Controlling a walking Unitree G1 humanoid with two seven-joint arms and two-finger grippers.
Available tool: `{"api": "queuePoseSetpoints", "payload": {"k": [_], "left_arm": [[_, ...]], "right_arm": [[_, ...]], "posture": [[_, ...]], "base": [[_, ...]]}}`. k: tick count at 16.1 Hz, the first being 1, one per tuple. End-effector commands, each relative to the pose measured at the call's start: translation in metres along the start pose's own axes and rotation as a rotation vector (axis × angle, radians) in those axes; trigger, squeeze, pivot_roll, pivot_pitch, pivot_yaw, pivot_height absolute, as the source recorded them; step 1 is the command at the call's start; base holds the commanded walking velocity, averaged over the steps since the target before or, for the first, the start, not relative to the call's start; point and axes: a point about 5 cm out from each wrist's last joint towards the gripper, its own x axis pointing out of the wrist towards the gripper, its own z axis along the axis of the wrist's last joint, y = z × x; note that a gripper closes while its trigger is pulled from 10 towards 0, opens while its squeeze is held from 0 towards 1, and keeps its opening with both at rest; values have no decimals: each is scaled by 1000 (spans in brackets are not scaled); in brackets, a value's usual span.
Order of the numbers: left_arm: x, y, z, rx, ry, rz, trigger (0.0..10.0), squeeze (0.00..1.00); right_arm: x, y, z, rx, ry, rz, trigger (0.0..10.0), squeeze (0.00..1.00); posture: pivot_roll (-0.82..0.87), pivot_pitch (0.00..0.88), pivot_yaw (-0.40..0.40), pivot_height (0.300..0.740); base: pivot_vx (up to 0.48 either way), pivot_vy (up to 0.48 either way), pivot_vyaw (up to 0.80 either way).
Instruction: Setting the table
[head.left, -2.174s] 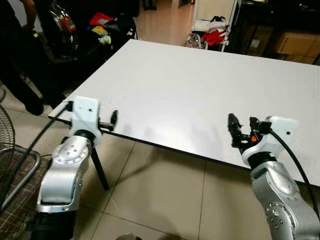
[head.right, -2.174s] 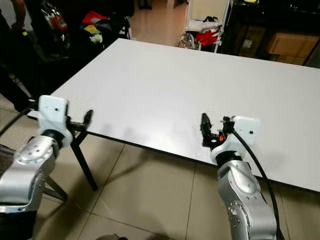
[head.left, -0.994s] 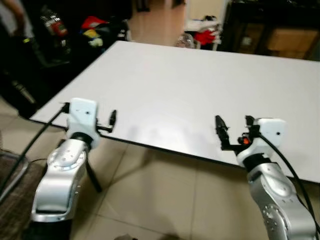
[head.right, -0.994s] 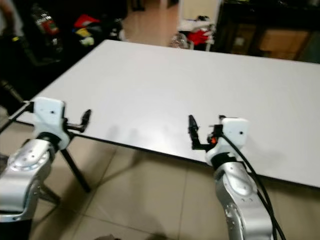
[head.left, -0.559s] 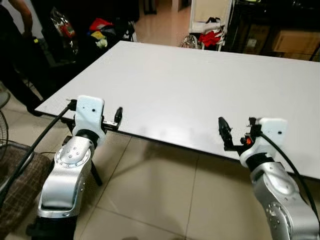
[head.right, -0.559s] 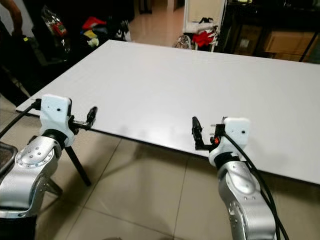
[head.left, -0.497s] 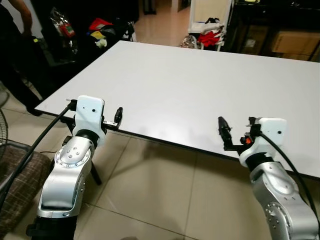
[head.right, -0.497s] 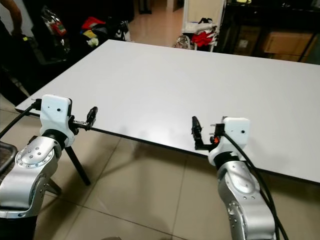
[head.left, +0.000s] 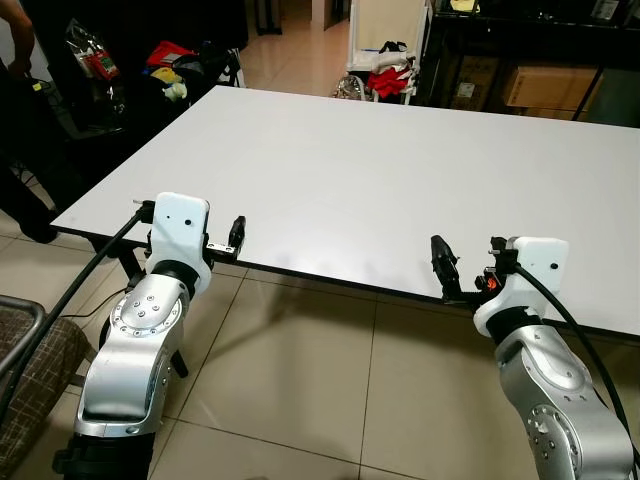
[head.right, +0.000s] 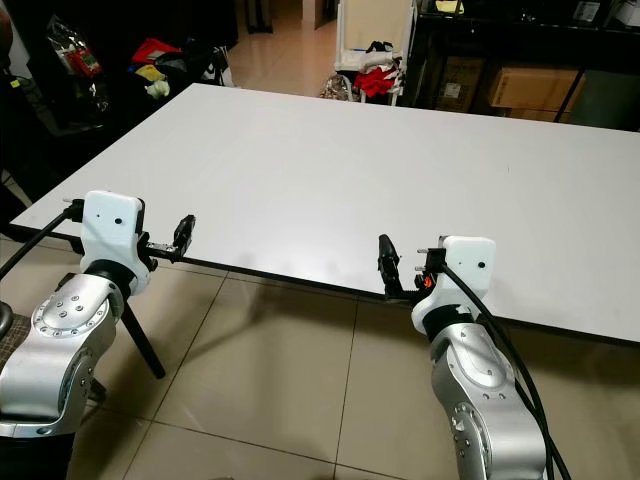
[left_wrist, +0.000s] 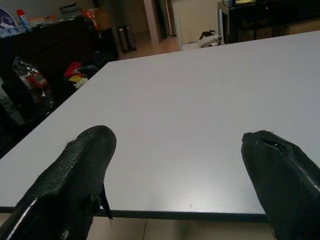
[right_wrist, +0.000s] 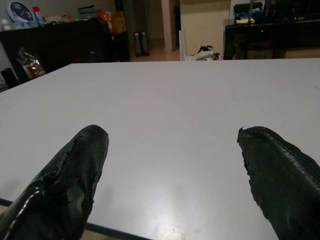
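A large white table (head.left: 380, 170) stands before me with a bare top. My left gripper (head.left: 238, 235) is raised at the table's near edge toward its left corner. In the left wrist view its two black fingers (left_wrist: 80, 170) stand wide apart with only tabletop between them, so it is open. My right gripper (head.left: 440, 265) hovers at the same near edge further right. It is open too, and its fingers (right_wrist: 75, 170) frame bare white tabletop.
A person (head.left: 15, 60) stands at the far left beside dark furniture with bags (head.left: 170, 60). Beyond the table are a white rack with red cloth (head.left: 385, 75) and dark shelving with cardboard boxes (head.left: 540, 85). A chair (head.left: 30, 350) is at my lower left on the tiled floor.
The whole picture has shifted, so the camera has moved; the table's near edge now lies higher in view. Both arms keep the same raised pose, fingers still apart.
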Motion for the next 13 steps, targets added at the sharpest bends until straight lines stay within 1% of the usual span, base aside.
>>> {"api": "queuePoseSetpoints", "payload": {"k": [1,10,13], "left_arm": [[0,-1,-4,8,21,-3,10000,0],[-3,0,-4,14,20,-9,10000,0],[-2,-1,-4,14,21,-13,10000,0]], "right_arm": [[-2,-2,4,-1,-11,-13,10000,0],[-1,1,1,-11,9,-7,10000,0],[-1,1,1,-12,12,-12,10000,0]], "posture": [[4,0,37,740],[11,0,27,740],[11,0,27,740]], "base": [[-266,0,0],[-274,0,0],[-80,0,0]]}}
